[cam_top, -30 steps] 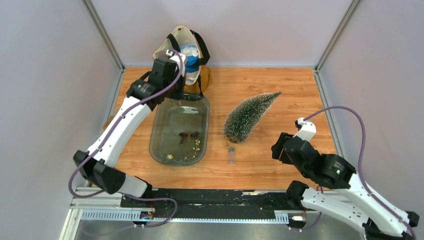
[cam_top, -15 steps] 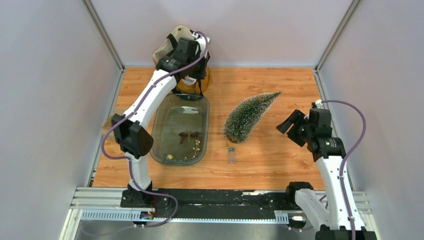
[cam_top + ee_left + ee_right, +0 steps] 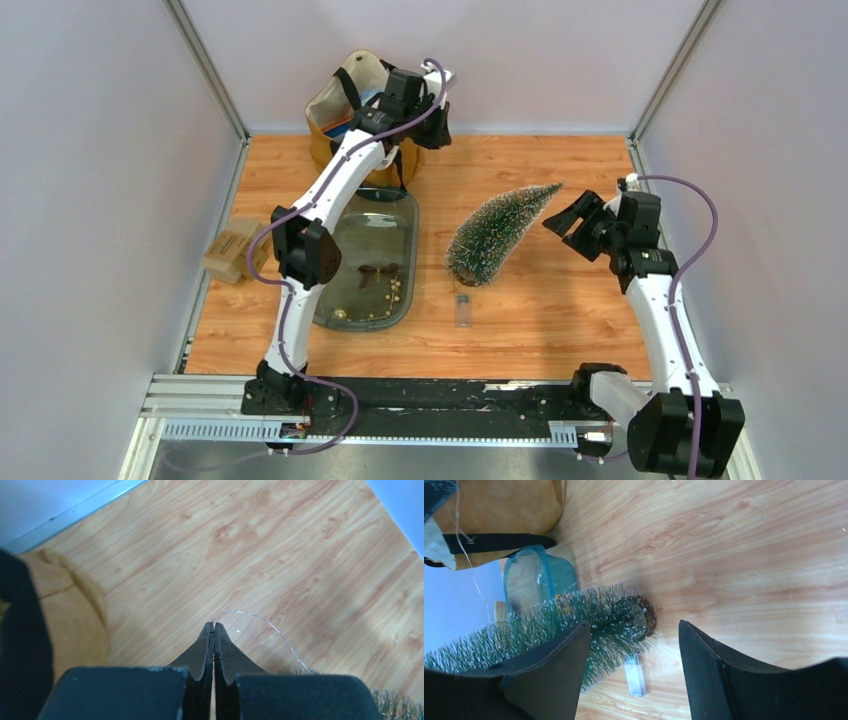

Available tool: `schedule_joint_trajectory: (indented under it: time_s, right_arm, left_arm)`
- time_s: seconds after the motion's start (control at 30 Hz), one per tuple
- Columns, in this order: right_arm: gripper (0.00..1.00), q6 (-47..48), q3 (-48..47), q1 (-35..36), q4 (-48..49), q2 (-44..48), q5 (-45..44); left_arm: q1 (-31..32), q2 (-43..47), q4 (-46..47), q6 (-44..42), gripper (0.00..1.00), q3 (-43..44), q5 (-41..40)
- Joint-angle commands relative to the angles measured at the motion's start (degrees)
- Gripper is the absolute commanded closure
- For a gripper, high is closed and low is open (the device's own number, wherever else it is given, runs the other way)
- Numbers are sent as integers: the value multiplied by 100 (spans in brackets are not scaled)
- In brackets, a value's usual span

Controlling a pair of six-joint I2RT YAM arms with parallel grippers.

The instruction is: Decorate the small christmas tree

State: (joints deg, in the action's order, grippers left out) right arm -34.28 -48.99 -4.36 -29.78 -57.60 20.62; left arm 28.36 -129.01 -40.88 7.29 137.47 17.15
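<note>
The left gripper point(image 3: 214, 630) is clenched, its two fingers pressed flat together above bare wood near the bench's point(image 3: 560, 310) far edge. A thin wire point(image 3: 260, 619) arcs away from right at the tips; whether it is pinched cannot be told. Just beside the gripper stands a tan bag point(image 3: 345, 110) with black straps.

The right gripper point(image 3: 633, 630) is released, jaws spread wide with nothing between them, near the right edge. The small christmas tree point(image 3: 497, 235) stands on its base at mid-bench, tip toward the right gripper. Off the tree's base lies a small clear box point(image 3: 461, 308), and left of it a clear tray point(image 3: 360, 326) holds small ornaments. A cardboard box point(image 3: 232, 255) sits at the left edge, its print too small to read.
</note>
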Motion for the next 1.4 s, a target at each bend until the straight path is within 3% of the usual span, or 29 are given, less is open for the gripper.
schedule_joint_trajectory:
  time_s: [0.0, 0.47, 0.77, 1.03, 1.27, 1.37]
  right_arm:
    - [32, -271, -40, -152, 1025, -294, 670]
    - [23, -1142, -944, -4, 3259, -2236, 2139]
    - [21, -1230, -2237, 725, 3330, -3388, 2209]
    - [21, -783, -3062, 1218, 2611, -4065, 2201]
    - [29, -676, -3187, 1359, 2477, -4285, 2069]
    - [47, -641, -3248, 1368, 2468, -4382, 2078]
  left_arm:
    - [161, -142, 659, -35, 100, 280, 745]
    - [469, -493, 907, -254, 100, 395, 852]
    - [469, -485, 977, -228, 100, 395, 904]
    - [460, -476, 986, -193, 100, 386, 1027]
    - [460, -432, 1012, -175, 100, 360, 1098]
    - [469, -388, 1012, -193, 100, 325, 1168]
